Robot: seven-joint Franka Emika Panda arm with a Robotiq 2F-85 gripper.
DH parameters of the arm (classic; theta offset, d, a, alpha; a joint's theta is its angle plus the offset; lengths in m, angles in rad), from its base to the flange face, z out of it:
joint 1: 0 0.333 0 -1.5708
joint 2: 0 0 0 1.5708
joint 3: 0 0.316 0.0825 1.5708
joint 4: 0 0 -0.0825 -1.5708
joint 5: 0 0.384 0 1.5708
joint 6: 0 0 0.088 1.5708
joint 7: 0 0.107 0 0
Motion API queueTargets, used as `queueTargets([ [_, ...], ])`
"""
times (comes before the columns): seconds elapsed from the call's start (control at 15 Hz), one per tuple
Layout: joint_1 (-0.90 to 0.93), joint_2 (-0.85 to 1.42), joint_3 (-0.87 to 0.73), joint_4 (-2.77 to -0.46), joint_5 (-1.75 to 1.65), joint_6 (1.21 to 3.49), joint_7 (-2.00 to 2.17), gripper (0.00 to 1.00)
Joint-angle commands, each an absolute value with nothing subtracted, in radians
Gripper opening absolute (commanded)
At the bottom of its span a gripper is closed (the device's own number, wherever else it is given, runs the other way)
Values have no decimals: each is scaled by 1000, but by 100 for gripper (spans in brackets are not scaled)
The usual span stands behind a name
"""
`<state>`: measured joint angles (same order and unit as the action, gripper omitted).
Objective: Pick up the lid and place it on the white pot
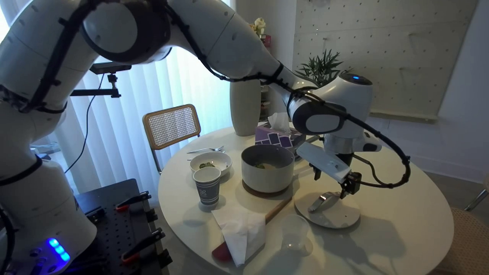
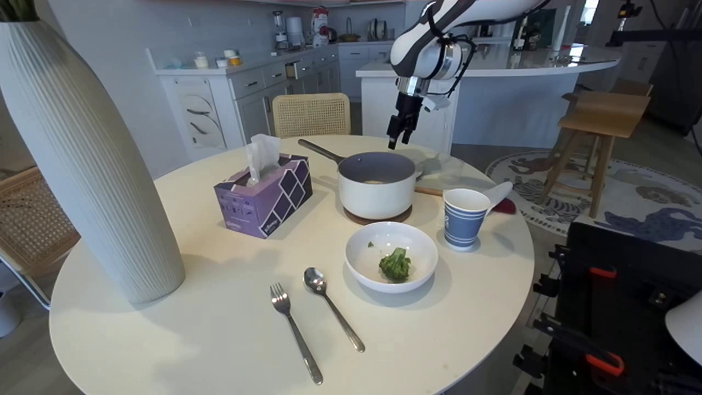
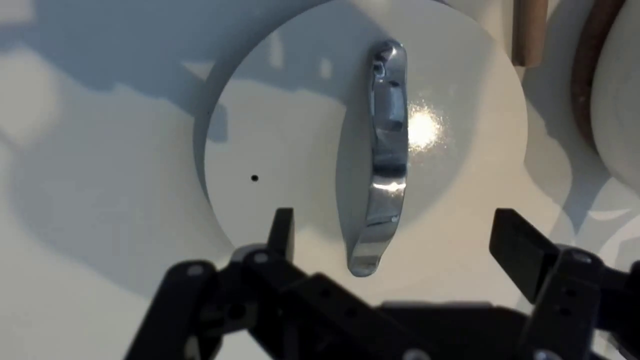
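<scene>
The gripper (image 3: 392,227), jaws wide, is hovering over the lid (image 3: 310,150) (best centring on its handle (image 3: 389,145) before closing)

"Kleenex" on tissue box (image 2: 267,198)

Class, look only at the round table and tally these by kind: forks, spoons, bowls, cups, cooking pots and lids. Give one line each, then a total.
Fork: 1
Spoon: 1
Bowl: 1
Cups: 2, a blue and white paper cup and a clear cup
Cooking pot: 1
Lid: 1
Total: 7
</scene>
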<state>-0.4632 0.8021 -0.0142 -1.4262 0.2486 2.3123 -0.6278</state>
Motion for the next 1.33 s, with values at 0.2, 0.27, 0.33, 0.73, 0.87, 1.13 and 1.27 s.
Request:
queueTargets([
  [0.2,-460,827,7,-1436,233,2349,-631,100],
  [0.27,-458,831,8,-1437,230,2352,-629,100],
  [0.33,-457,836,9,-1438,229,2359,-628,100],
  [0.73,-451,869,17,-1437,220,2405,-623,100],
  [0.87,-450,877,19,-1436,218,2421,-623,100],
  [1.13,-453,889,24,-1428,215,2443,-623,65],
  [1.27,-454,891,25,-1425,215,2452,-622,49],
])
